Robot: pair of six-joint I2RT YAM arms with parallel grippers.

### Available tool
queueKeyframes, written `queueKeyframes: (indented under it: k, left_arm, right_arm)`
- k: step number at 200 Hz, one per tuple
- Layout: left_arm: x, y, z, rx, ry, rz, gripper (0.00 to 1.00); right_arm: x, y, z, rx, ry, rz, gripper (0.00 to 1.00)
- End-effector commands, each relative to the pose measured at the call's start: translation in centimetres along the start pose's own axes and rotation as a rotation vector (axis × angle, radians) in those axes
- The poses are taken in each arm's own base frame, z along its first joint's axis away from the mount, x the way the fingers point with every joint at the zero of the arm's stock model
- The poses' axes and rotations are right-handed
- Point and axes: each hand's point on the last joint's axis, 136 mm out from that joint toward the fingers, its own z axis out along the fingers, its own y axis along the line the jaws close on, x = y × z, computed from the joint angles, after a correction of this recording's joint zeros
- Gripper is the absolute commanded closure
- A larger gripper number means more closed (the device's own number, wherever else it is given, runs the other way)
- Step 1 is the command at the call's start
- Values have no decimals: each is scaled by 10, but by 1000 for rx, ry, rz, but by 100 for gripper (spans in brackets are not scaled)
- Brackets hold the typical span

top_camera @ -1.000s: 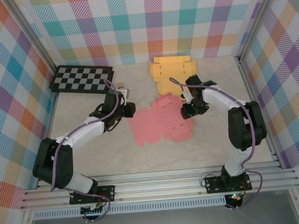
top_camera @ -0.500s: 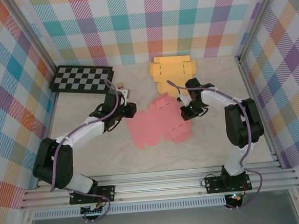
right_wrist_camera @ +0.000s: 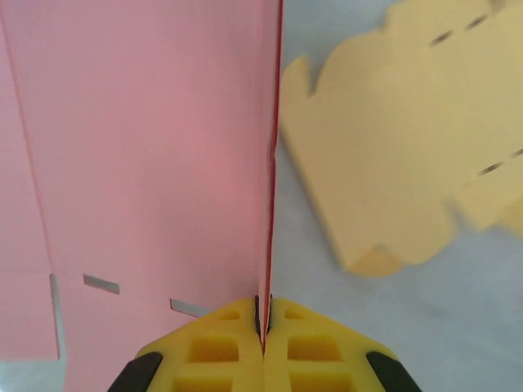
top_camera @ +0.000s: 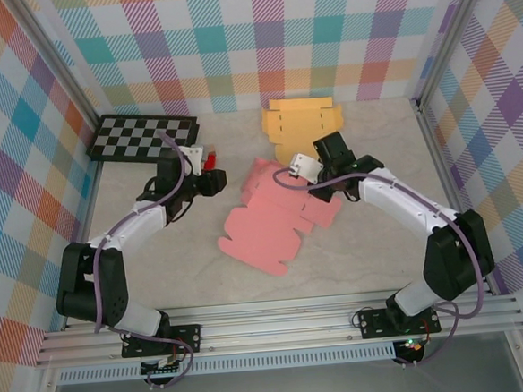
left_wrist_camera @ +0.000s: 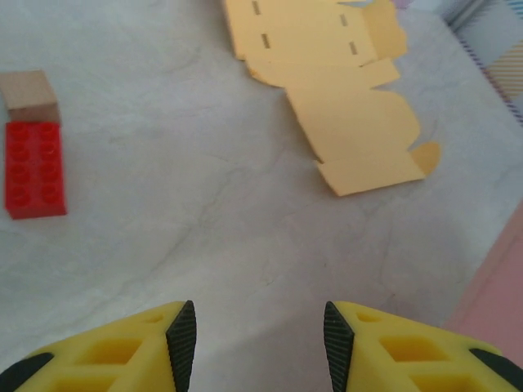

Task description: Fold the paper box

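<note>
1. The right fingers (right_wrist_camera: 221,347) are pressed fully together, pinching the thin edge of the pink paper box (right_wrist_camera: 147,147). In the right wrist view that edge runs straight up from between the tips as a dark red line.
2. The left fingers (left_wrist_camera: 122,351) stand partly apart with nothing between them. They hang over bare table (left_wrist_camera: 204,204).
3. The pink paper box (top_camera: 264,232) is an unfolded, slotted sheet. It lies near the middle of the table (top_camera: 383,259), between the two arms.
4. Its near-left part rests flat. Its far-right part, where the right arm reaches it, looks raised off the surface.
5. A corner of the pink sheet (left_wrist_camera: 494,286) shows at the right edge of the left wrist view, just beside the left fingers but not touching them.
6. An orange sheet (top_camera: 300,126) of the same kind lies flat at the far side of the table, just beyond the pink one.
7. A red brick (left_wrist_camera: 34,167) lies flat on the table ahead and to the left of the left fingers. A tan block (left_wrist_camera: 29,94) touches its far end.
8. A checkerboard (top_camera: 142,135) lies in the far-left corner.
</note>
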Motion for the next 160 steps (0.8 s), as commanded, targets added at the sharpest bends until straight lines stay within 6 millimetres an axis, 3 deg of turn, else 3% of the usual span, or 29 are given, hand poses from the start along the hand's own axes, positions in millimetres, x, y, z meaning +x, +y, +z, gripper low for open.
queueKeyframes:
  k: [1,32,55,101,160]
  left_arm:
    - [7,-29,-3,174,-29,49,53]
    - [25,-35,-6,225,-24,79,52]
    - [46,-35,-1,233,13,99,51]
    - [89,-31,14,219,116,108,50]
    - [108,-28,26,194,191,157,48]
  right_arm:
    - [-5,-36,15,251,75,-271,100]
    - [-20,-51,30,471,74,-435,100]
    - [-30,-51,34,561,49,-512,100]
    - [-42,-18,38,662,-76,-695,100]
    - [-32,10,51,628,-89,-697,100]
